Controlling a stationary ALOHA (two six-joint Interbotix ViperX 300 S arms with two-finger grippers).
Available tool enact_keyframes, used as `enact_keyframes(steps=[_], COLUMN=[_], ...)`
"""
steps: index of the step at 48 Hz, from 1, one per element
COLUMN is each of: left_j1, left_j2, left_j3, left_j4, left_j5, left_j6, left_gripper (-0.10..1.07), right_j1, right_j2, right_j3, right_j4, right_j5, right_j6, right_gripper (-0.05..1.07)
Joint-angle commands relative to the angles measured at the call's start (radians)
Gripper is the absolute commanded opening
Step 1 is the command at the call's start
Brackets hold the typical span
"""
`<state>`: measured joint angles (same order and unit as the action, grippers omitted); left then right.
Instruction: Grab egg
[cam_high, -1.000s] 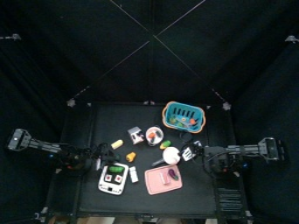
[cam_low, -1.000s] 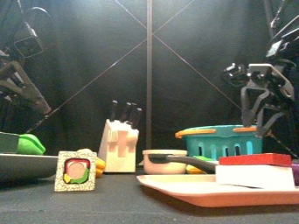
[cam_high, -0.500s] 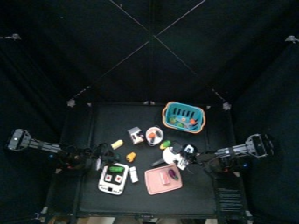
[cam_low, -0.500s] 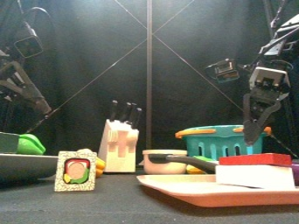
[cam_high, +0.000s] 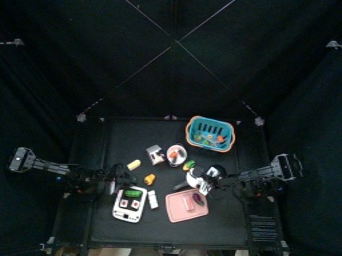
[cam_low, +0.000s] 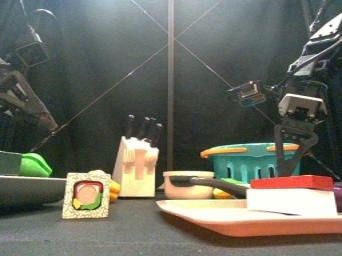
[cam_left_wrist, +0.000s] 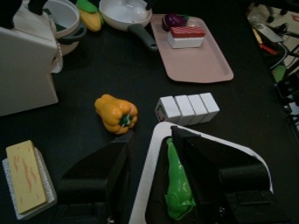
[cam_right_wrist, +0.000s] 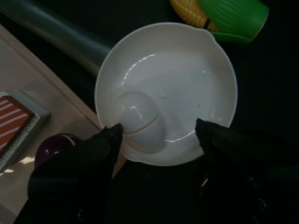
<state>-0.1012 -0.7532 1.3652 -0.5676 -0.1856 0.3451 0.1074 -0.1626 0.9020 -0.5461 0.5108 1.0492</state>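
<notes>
The egg (cam_right_wrist: 140, 113) is a small cream-white ovoid lying inside a white bowl (cam_right_wrist: 187, 79) with a grey handle. My right gripper (cam_right_wrist: 162, 129) is open just above the bowl, with its jaws on either side of the egg and not touching it. In the top view the right gripper (cam_high: 214, 178) is over the bowl (cam_high: 197, 178) at the table's middle right. In the front view it (cam_low: 291, 140) hangs in front of the teal basket (cam_low: 254, 160), and the egg is hidden. My left gripper (cam_left_wrist: 176, 188) is open and empty at the table's left (cam_high: 96, 182).
A pink tray (cam_high: 189, 205) with a red-and-white block (cam_low: 297, 194) lies in front of the bowl. A white-and-black device (cam_high: 130, 202), a white knife block (cam_low: 134, 165), a yellow pepper (cam_left_wrist: 114, 112) and corn (cam_right_wrist: 191, 9) are nearby. The teal basket (cam_high: 209, 130) stands at the back right.
My right arm has reached left across the table and come down over the white bowl. The left arm has not moved.
</notes>
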Motion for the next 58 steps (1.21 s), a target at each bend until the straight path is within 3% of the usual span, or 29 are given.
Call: enact_keyframes(steps=[1,20,39,58], left_j1=[0.002,0.003,0.003,0.003], left_j2=[0.002,0.002,0.003,0.002], left_j3=[-0.009,-0.009,-0.011,-0.009], left_j4=[0.000,0.000,0.000,-0.002], left_j5=[-0.009,-0.009,-0.009,-0.009], left_j6=[-0.002,-0.002,-0.002,-0.002], left_gripper=[0.79,0.79,0.79,0.79], right_j1=[-0.002,-0.020,-0.038,-0.031], right_j2=[0.003,0.037,0.037,-0.008], right_j3=[-0.026,-0.037,-0.046,-0.106], right_j4=[-0.003,-0.009,-0.006,-0.008], right_j5=[-0.003,0.002,0.009,0.114], right_j6=[0.000,-0.005,-0.005,-0.005], right_gripper=[0.97,0.95,0.71,0.70])
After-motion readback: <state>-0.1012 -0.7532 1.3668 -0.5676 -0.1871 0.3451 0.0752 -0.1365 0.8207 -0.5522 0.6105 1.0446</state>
